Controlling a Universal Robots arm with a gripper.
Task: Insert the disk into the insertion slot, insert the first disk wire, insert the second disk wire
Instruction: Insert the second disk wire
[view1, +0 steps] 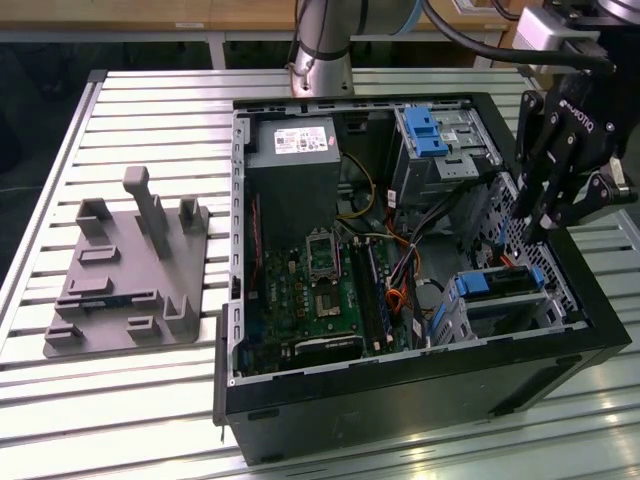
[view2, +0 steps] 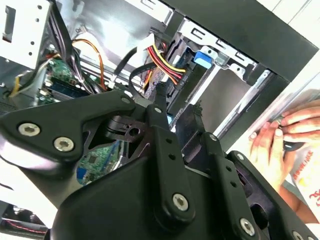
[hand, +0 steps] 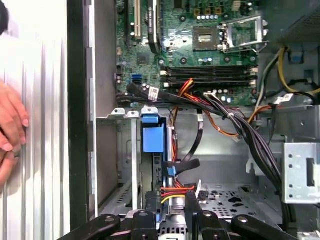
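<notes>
While a grey fixture plate is lying on the slatted table at the exterior view's left, the open computer case is occupying the middle, its motherboard facing up. Moving rightward, a taller metal bay with a blue latch is sitting in the upper right of the case. Below it, in the lower right of that view, the disk is resting in the insertion slot, its blue carrier showing above the grey cage. It is looking seated, though I cannot tell how deep.

Farthest right in the exterior view, the gripper is hovering over the case's edge, just above the disk. Its fingers are standing a narrow gap apart and carrying nothing that I can make out. In the first wrist view a red, yellow and black wire bundle is running close beneath the fingertips; whether any plug is in the disk is hidden. A person's hand is resting on the table outside the case wall.

The disk is likely handling as a stiff, dense block, heavy for its bulk, with slick metal faces and little tolerance for knocks. The blue carrier's long side rails are probably offering the safest hold, keeping fingers off the label face and the connector end.
</notes>
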